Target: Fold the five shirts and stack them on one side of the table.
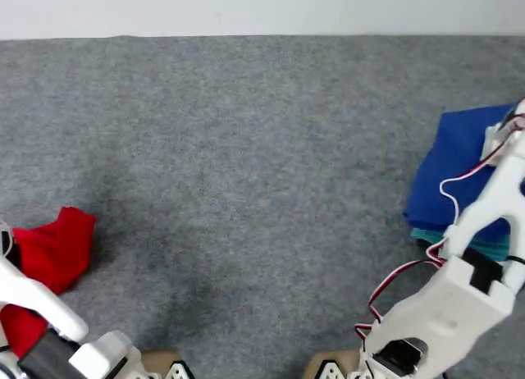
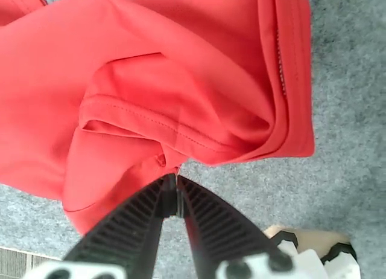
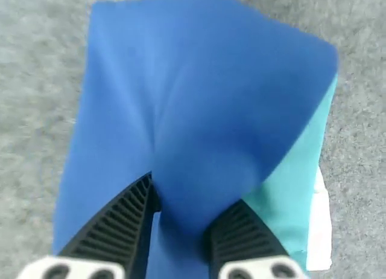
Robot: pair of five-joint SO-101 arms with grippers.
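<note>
Red shirt (image 2: 181,80) (crumpled, lying near-to-far) below empty, shut left jaws; right jaws closed on folded blue shirt (image 3: 199,110).

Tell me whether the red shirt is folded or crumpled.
Crumpled: the red shirt lies bunched in loose, uneven creases on the grey table.

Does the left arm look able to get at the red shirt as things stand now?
Probably yes: the left end effector is shut right at the hem of the red shirt, hovering empty above it, and nothing lies between them.
</note>
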